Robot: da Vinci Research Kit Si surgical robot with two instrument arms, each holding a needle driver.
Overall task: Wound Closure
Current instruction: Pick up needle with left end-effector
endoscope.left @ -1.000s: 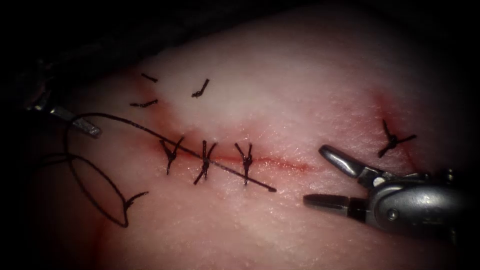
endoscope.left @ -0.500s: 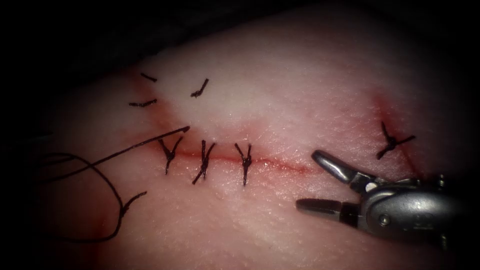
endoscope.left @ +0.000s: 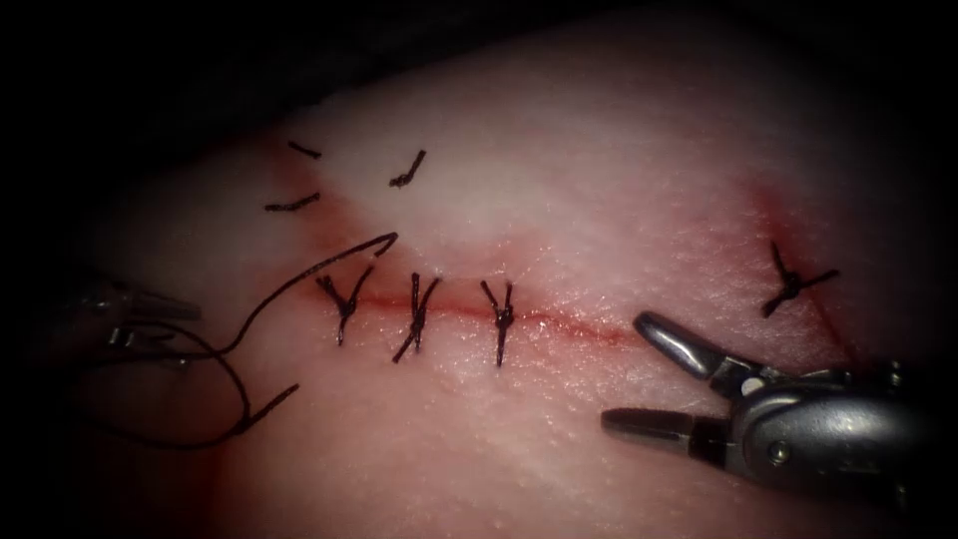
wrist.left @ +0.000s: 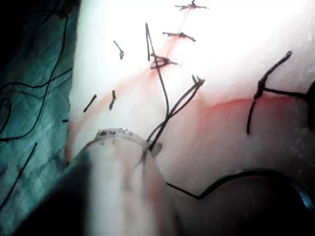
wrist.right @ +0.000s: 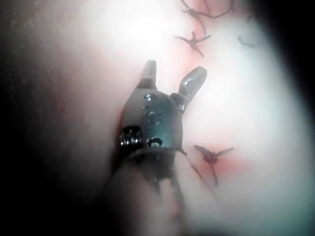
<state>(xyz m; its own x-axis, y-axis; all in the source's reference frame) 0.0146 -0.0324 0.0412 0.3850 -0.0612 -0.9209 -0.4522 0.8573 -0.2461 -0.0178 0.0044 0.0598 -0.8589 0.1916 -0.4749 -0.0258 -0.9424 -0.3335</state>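
— Over the wound, endoscope first: what has the right tool got?

— Nothing. Your right tool (endoscope.left: 627, 371) sits at the right end of the cut (endoscope.left: 569, 324), jaws spread wide and empty, just above the tissue (endoscope.left: 599, 150). Three stitches (endoscope.left: 417, 314) cross the cut further left. Your left tool (endoscope.left: 140, 314) lies in the dark at the far left; I cannot tell whether it grips anything.

— And the thread?

— The thread (endoscope.left: 299, 279) ends free just above the leftmost stitch, runs down and left toward your left tool, then loops below it. Cut ends of thread (endoscope.left: 407, 172) lie higher on the tissue, and a separate knot (endoscope.left: 793, 284) sits far right. Where the needle lies I cannot tell.

— Left wrist view?

— The thread (wrist.left: 165, 93) comes down across the tissue to the tip of your left tool (wrist.left: 142, 145), which is blurred.

— Right wrist view?

— Your right tool (wrist.right: 172, 76) is parted, with nothing between the jaws. One knot (wrist.right: 211, 155) lies beside its body.
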